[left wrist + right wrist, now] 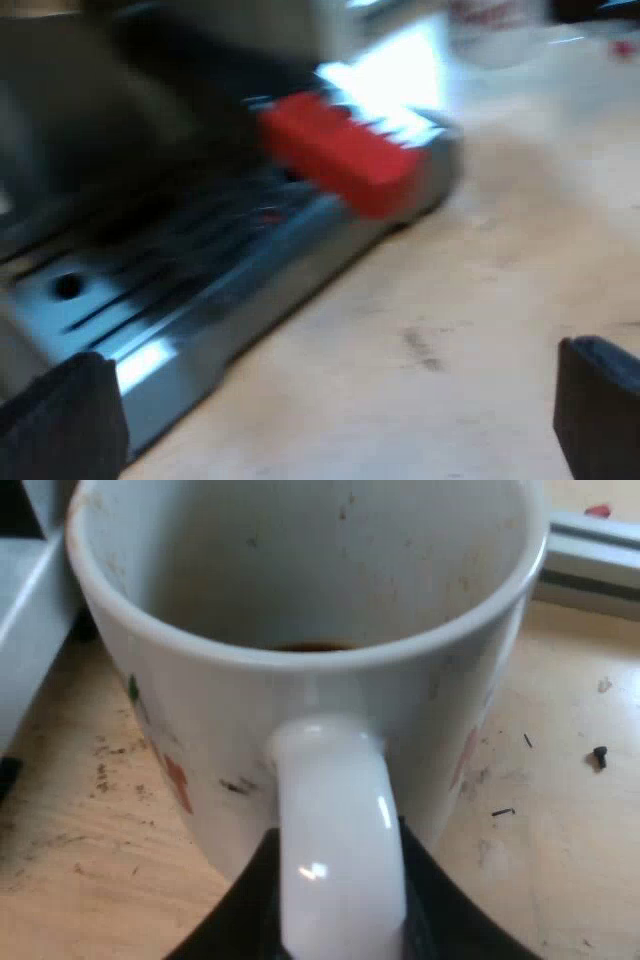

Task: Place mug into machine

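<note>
Mug (190, 720) sits in right pincer (335, 890); red handle end (338, 155) overhangs drip tray (190, 320).

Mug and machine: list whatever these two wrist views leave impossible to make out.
- Right wrist view: the mug's rim hides its bottom; only a dark sliver shows, contents unknown.
- Same view: the mug's handle covers the right end effector's fingertips.
- Left wrist view: the edge cuts off the machine above the red handle end, so whether it is locked in cannot be told.
</note>
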